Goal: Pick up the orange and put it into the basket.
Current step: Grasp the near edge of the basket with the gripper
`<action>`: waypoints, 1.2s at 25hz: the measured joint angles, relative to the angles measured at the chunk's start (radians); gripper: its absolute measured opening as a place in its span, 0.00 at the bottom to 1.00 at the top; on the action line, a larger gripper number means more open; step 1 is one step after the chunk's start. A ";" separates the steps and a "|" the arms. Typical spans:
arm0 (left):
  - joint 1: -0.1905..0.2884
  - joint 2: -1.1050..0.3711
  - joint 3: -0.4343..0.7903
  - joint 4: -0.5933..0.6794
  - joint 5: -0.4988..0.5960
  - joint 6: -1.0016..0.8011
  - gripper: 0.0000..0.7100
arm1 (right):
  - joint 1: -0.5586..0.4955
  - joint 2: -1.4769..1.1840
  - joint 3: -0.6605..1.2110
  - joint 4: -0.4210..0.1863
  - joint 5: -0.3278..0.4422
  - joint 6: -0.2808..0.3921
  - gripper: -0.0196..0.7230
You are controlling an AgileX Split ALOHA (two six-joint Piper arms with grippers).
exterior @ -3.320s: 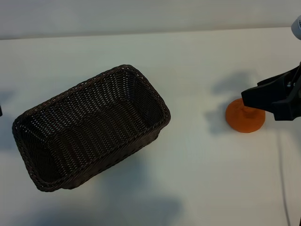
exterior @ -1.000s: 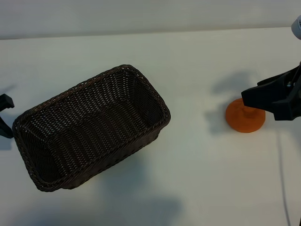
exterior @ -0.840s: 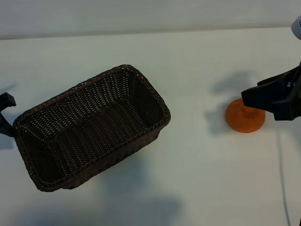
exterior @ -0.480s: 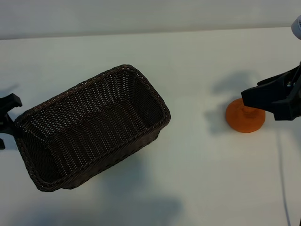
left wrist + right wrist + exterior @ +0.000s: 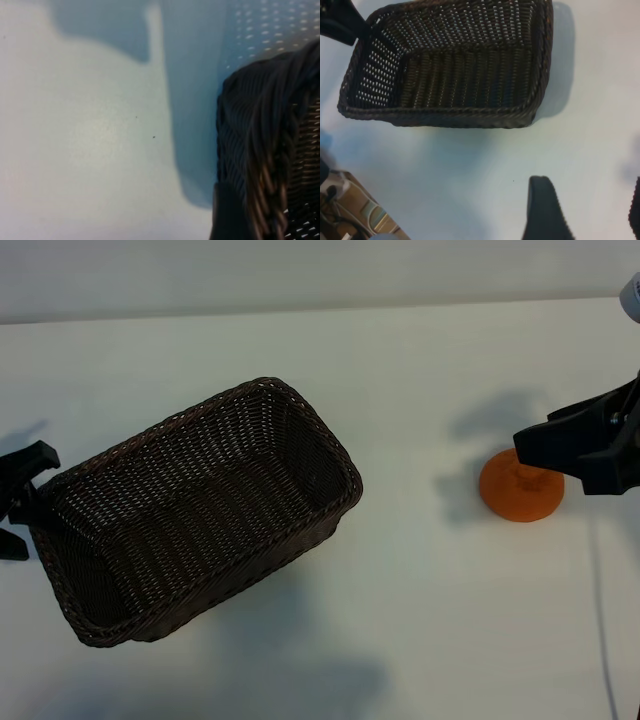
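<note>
basket [image 5: 195, 510]: left half of table [image 5: 420, 620], angled, short end near left edge
left gripper [image 5: 20, 502]: jaws apart, at that short-end rim
orange [image 5: 520, 490]: near right edge, well apart from basket
right gripper [image 5: 580, 452]: jaws apart, over orange
free room: bare strip between basket and orange

No text, label, brand, number or sign could be read anywhere (not on the basket [image 5: 200, 510], the orange [image 5: 520, 490] or the table [image 5: 420, 370]).
</note>
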 joint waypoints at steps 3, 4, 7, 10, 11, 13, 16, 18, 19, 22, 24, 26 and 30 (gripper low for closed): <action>0.000 0.000 0.029 -0.001 -0.021 0.001 0.64 | 0.000 0.000 0.000 0.000 0.000 0.000 0.59; 0.000 0.000 0.044 -0.001 -0.034 0.001 0.63 | 0.000 0.000 0.000 0.000 0.000 0.000 0.59; 0.000 0.015 0.077 -0.006 -0.063 0.007 0.63 | 0.000 0.000 0.000 0.000 0.000 0.000 0.59; 0.000 0.026 0.103 -0.017 -0.094 0.014 0.63 | 0.000 0.000 0.000 0.000 0.000 0.000 0.59; 0.000 0.028 0.114 -0.020 -0.111 0.015 0.63 | 0.000 0.000 0.000 0.000 0.000 0.000 0.59; 0.000 0.028 0.132 -0.028 -0.140 0.016 0.63 | 0.000 0.000 0.000 0.000 0.000 0.000 0.59; 0.000 0.028 0.142 -0.030 -0.165 0.017 0.63 | 0.000 0.000 0.000 0.000 0.000 0.000 0.59; 0.000 0.029 0.142 -0.030 -0.189 0.018 0.63 | 0.000 0.000 0.000 0.000 0.000 0.000 0.59; 0.000 0.030 0.143 -0.030 -0.198 0.019 0.63 | 0.000 0.000 0.000 0.000 0.000 0.000 0.59; 0.000 0.033 0.143 -0.034 -0.216 0.020 0.63 | 0.000 0.000 0.000 0.000 0.000 0.000 0.59; 0.000 0.033 0.143 -0.037 -0.221 0.022 0.60 | 0.000 0.000 0.000 0.000 0.000 0.000 0.59; 0.000 0.033 0.143 -0.045 -0.221 0.023 0.50 | 0.000 0.000 0.000 0.000 0.000 0.000 0.59; 0.000 0.033 0.143 -0.059 -0.220 0.032 0.22 | 0.000 0.000 0.000 0.000 0.000 0.000 0.59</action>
